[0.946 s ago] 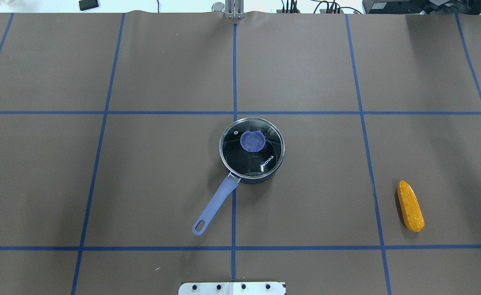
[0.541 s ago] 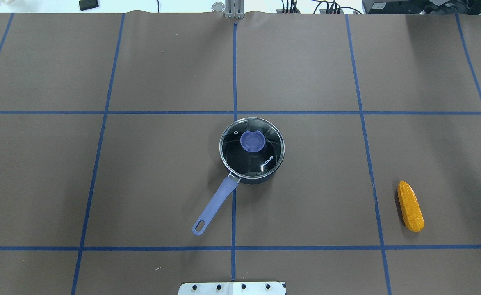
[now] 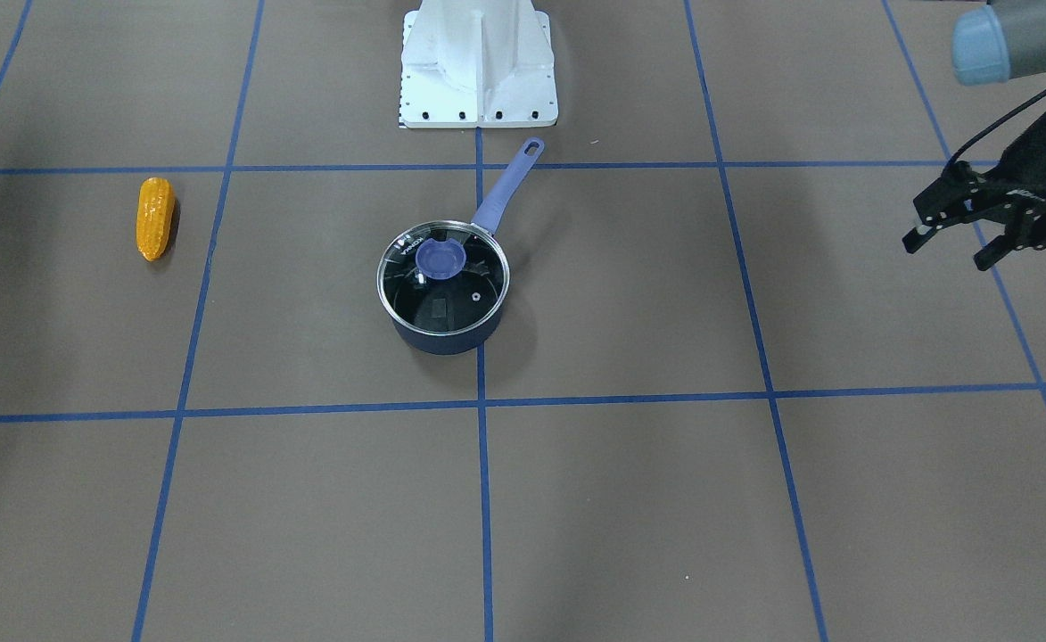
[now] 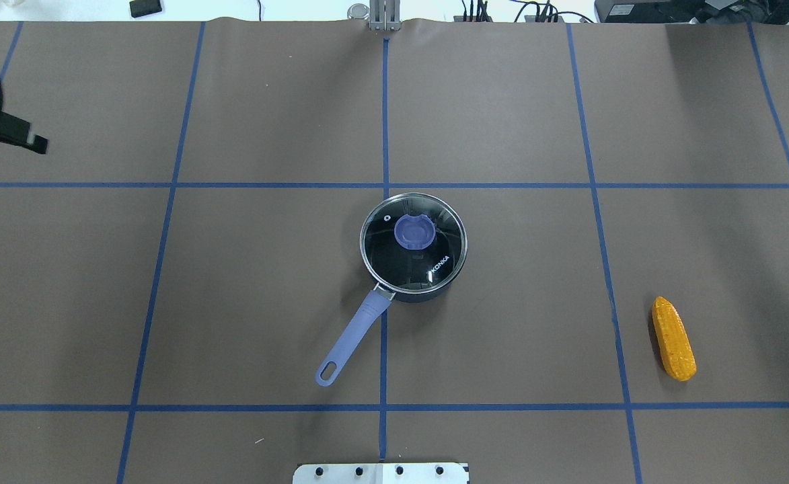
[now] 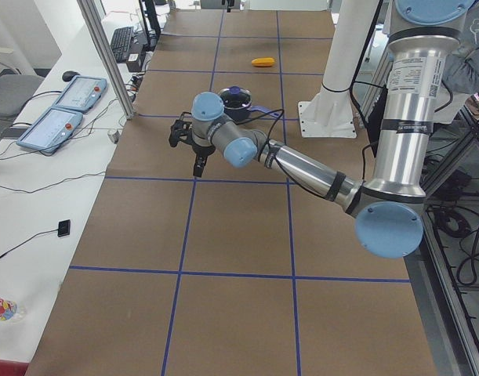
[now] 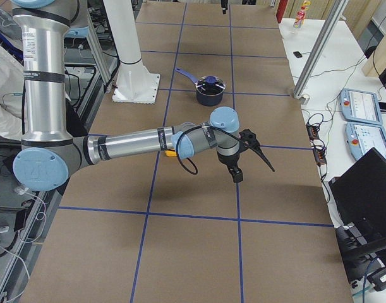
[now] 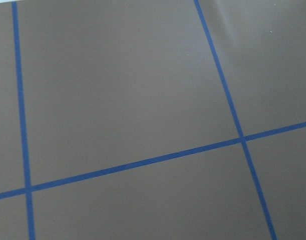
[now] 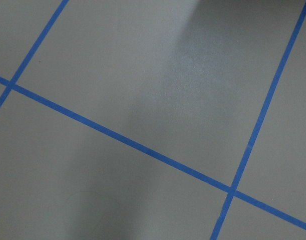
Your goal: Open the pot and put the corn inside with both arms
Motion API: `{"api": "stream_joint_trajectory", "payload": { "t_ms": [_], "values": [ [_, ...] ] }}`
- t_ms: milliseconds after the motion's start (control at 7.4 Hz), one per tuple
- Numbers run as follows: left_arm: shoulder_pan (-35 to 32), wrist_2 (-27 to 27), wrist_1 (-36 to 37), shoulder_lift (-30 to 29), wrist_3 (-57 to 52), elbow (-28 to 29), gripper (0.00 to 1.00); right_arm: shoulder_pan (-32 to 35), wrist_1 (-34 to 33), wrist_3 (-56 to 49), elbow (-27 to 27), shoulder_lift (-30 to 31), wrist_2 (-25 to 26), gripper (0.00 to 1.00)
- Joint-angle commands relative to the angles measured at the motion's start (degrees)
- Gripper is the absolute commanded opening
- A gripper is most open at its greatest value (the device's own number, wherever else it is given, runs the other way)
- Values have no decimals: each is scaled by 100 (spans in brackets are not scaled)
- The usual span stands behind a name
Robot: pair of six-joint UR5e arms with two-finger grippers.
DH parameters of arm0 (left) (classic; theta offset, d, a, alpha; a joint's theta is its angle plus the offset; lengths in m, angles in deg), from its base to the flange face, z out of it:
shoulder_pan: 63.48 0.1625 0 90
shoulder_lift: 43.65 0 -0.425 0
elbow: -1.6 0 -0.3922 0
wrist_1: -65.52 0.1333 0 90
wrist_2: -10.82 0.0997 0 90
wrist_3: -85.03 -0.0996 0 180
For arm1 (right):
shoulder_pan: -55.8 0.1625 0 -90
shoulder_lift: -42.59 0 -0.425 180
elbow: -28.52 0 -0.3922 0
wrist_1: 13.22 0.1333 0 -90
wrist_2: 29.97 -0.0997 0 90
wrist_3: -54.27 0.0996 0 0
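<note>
Small dark navy saucepan (image 4: 360,327), long purple handle: mid-table, closed by round glass lid (image 4: 413,235) with purple knob. Small orange-yellow corn cob (image 4: 673,339): well apart, on the robot's right. Left gripper (image 3: 943,254): spread wide, empty, far off. Right gripper (image 6: 230,169): spread wide. Hazards: an off-centre knob grasp may drag the unbraced saucepan; the tapered corn cob may roll from a pinch.

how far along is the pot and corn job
Nothing is done yet. The glass lid still sits on the pot, and the corn lies on the table, well apart from it. In hand: the left gripper hangs open and empty near the table's side, far from the pot. Left: lift the lid, pick up the corn, drop it in.
</note>
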State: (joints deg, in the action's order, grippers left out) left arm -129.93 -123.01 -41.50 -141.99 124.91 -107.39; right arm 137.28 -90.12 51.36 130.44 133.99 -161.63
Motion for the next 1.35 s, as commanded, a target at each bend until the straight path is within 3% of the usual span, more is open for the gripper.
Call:
{"api": "stream_joint_trajectory", "payload": {
  "t_ms": [0, 270, 811, 1216],
  "values": [
    [1085, 679, 574, -1025, 1262, 27, 99, -27, 0, -9, -41, 1, 0, 100],
    [2071, 1523, 2054, -2489, 2160, 254, 99, -36, 0, -9, -76, -17, 9, 100],
    [3171, 2402, 2265, -4716, 3173, 2114, 99, -53, 0, 0, -85, -17, 9, 100],
    [3621, 2581, 2238, -5037, 3324, 2409, 99, -54, 0, 0, -111, -17, 9, 100]
  ]
}}
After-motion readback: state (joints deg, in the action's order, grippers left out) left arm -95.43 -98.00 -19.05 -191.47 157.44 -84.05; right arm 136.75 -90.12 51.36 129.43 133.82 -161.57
